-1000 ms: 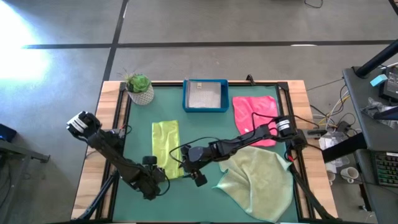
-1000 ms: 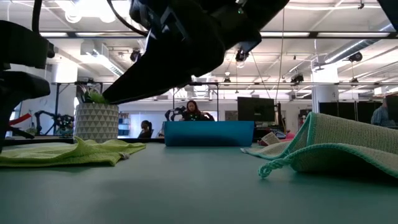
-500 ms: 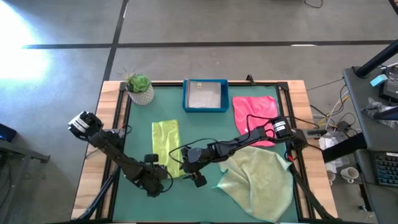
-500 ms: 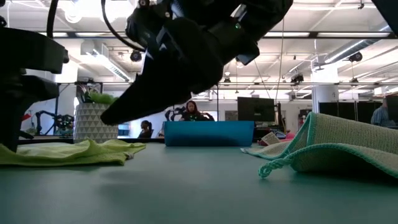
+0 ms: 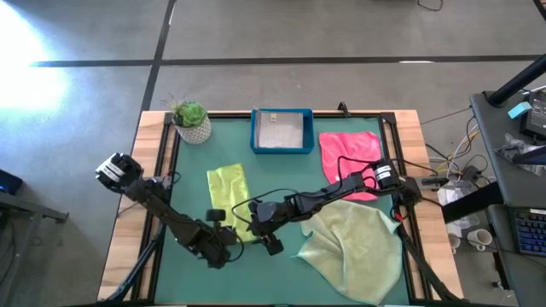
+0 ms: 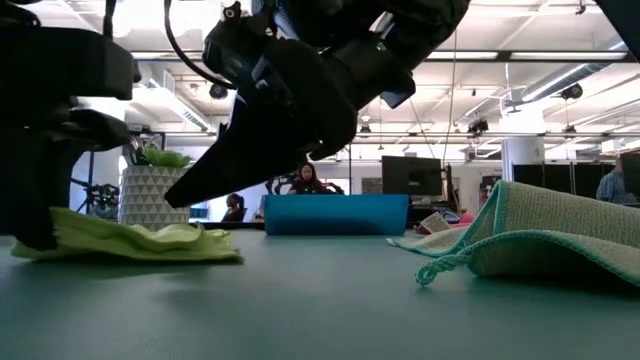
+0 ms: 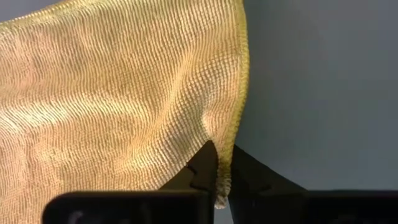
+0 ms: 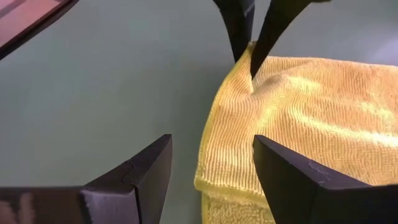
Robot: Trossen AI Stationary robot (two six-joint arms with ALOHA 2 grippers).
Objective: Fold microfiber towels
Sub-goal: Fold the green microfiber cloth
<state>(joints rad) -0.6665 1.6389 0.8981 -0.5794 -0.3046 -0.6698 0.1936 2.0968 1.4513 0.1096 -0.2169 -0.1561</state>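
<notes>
A yellow-green microfiber towel (image 5: pixel 226 198), folded into a strip, lies on the green table left of the middle. My left gripper (image 5: pixel 232 240) is shut on its near left corner; this gripper also shows in the low view (image 6: pixel 40 232). My right gripper (image 8: pixel 211 163) is open just right of that corner, one finger over bare table and one over the towel (image 8: pixel 311 106). In the low view its fingertip (image 6: pixel 176 199) hangs above the cloth. A pink towel (image 5: pixel 350 152) and a pale sage towel (image 5: pixel 354 247) lie to the right. My left gripper pinches the towel's near left corner (image 7: pixel 225 186) between its two fingers (image 8: pixel 239 28), right at the hemmed edge. The fingers come steeply from above. One layer or several, I cannot tell. The corner is puckered up slightly while the towel's remainder (image 6: pixel 150 242) lies on the table.
A blue tray (image 5: pixel 281 130) holding a light grey cloth stands at the far middle. A potted plant (image 5: pixel 191 121) is at the far left corner. The sage towel's raised edge (image 6: pixel 500 225) rises at the right. People and monitors show in the room beyond the table.
My left gripper has slid toward the table's right onto the towel's near corner and shut on it. The towel's near end has bunched up a little there; its far end has stayed flat.
</notes>
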